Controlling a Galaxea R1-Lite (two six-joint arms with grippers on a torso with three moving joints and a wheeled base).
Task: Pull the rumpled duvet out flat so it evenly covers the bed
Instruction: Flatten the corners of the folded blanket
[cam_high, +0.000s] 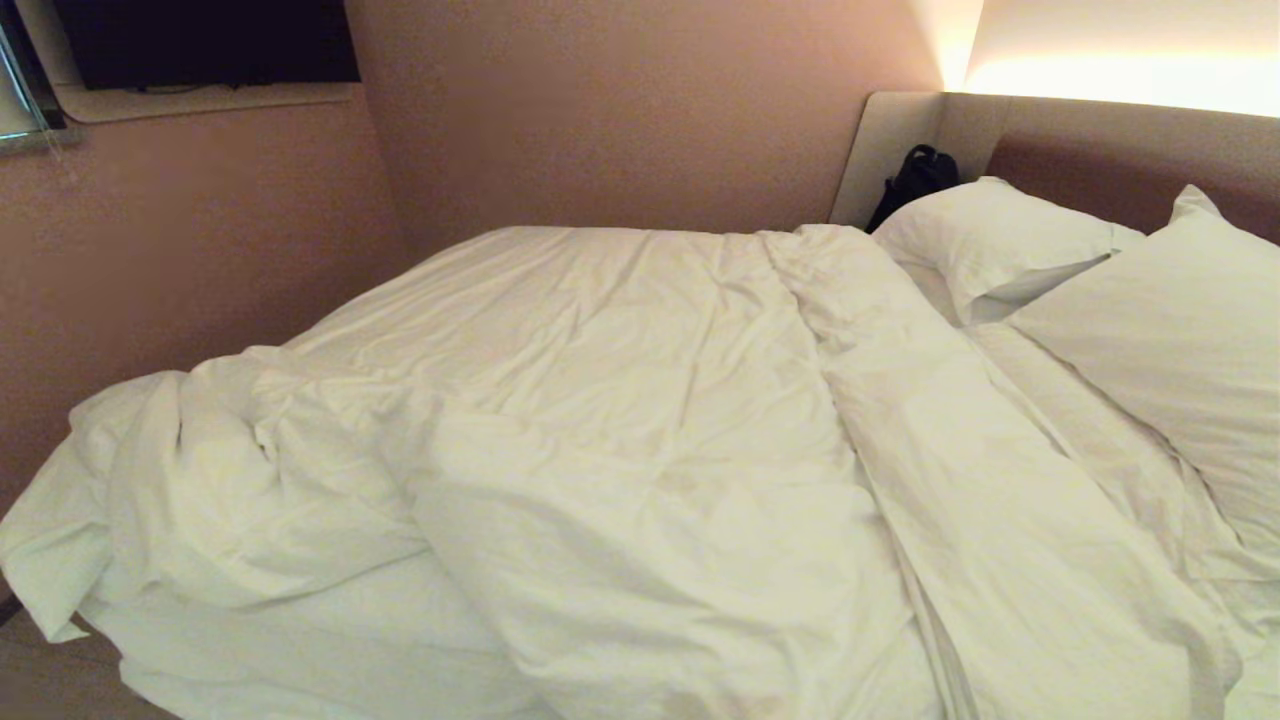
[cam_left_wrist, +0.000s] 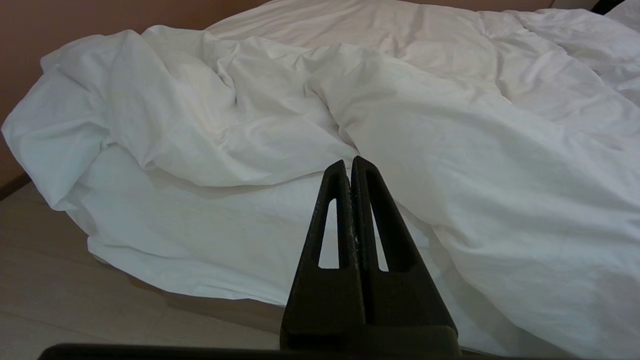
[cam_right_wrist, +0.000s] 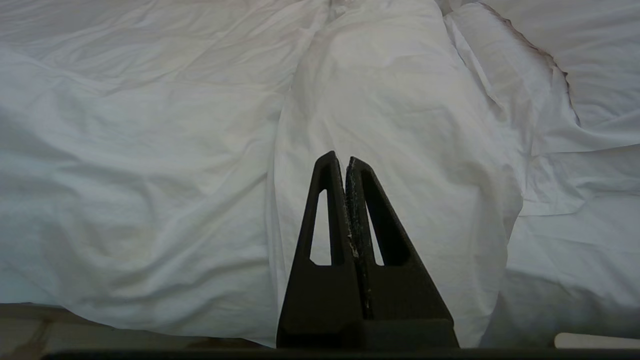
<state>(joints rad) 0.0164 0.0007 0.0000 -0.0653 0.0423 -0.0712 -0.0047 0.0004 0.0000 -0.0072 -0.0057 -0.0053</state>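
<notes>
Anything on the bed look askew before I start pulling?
Yes. The duvet is bunched at the bed's foot corner on the robot's left, baring sheet, and folded into a ridge short of the pillows.

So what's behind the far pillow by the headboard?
A black bag sits behind the far pillow, wedged in the headboard corner. Only its top shows; the pillow hides the rest.

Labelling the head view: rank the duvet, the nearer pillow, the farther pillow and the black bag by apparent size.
1. duvet
2. nearer pillow
3. farther pillow, though nearness makes the pillows' order unsure
4. black bag
</notes>
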